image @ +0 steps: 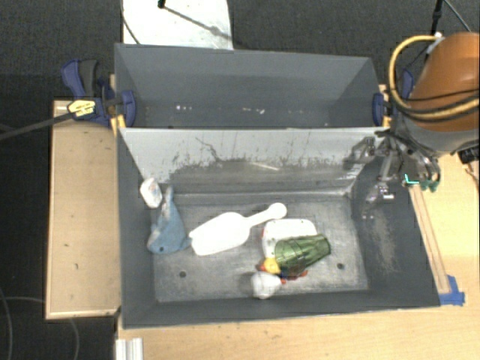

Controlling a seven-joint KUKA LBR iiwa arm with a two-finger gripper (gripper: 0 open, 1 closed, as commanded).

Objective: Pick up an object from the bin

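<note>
Presently the tool (381,177) hangs by the bin's (247,148) right wall, nothing beneath; spread or pressed together, can't tell. The green cup (301,250) and white scoop (225,231) lie mid-floor, well apart from it, prob. funnelled there by the sloped walls.

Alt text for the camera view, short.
The arm's tool hangs by the back right corner of the grey bin, apart from the things on its floor: a white scoop in the middle, a green cup on its side over a white flat piece, and a blue thing at the left.
</note>
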